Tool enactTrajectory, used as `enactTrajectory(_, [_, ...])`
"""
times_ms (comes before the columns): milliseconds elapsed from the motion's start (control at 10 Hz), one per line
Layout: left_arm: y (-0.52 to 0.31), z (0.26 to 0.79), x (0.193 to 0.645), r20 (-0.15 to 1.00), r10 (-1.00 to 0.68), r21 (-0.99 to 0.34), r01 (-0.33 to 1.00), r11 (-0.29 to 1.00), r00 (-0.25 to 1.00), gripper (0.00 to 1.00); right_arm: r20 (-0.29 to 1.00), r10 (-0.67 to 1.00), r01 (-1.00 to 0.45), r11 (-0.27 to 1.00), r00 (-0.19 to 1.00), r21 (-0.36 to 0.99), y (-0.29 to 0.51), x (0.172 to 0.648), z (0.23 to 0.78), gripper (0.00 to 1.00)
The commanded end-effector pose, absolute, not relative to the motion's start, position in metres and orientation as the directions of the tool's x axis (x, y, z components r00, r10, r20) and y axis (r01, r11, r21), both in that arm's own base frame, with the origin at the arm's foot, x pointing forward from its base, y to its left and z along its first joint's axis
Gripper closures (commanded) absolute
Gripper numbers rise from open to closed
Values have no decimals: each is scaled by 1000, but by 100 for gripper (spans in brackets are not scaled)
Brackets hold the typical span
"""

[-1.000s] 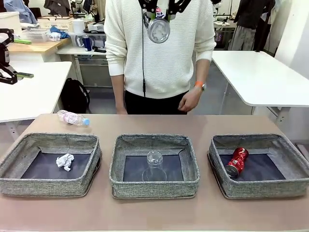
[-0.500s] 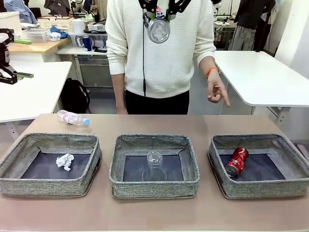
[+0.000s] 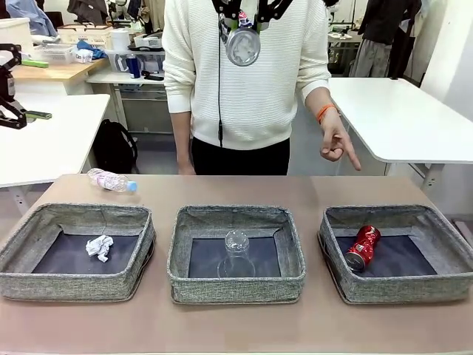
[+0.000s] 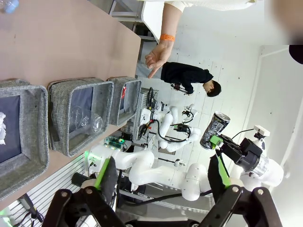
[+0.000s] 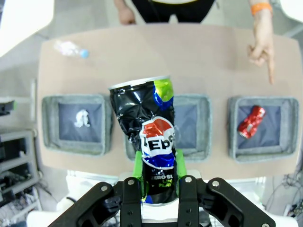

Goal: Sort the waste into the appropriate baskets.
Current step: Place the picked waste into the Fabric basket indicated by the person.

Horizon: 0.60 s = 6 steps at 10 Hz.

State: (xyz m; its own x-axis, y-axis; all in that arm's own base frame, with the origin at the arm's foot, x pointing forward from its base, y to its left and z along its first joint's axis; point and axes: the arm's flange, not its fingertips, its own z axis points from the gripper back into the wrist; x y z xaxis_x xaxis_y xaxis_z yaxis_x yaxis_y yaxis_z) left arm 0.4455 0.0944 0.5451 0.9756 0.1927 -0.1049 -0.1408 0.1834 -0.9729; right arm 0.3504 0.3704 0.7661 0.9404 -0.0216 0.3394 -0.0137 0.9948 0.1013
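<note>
Right gripper (image 5: 156, 182): you see it clamped on the dented dark blue can (image 5: 147, 142), high above the baskets | left gripper (image 4: 161, 177): spread, empty | person's hand (image 3: 336, 140): points toward the right basket (image 3: 443, 285) holding the red can (image 3: 362, 248).

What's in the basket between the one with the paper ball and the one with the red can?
A clear plastic cup, seen in the front view.
</note>
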Motion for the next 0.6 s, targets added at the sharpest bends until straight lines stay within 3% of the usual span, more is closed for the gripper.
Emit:
enactTrajectory(0, [95, 548, 444, -100, 188, -976, -132, 171, 977, 0, 332, -31, -10, 993, 943, 121, 369, 349, 767, 71])
enactTrajectory(100, [95, 548, 444, -100, 188, -976, -132, 171, 977, 0, 339, -22, -14, 995, 940, 101, 370, 350, 766, 71])
enactTrajectory(300, [95, 548, 444, -100, 188, -976, -132, 171, 977, 0, 359, 134, -153, 988, 924, 26, 318, 343, 735, 71])
enactTrajectory(500, [95, 548, 444, -100, 188, -976, -132, 171, 977, 0, 321, 125, -153, 986, 939, 63, 254, 334, 695, 71])
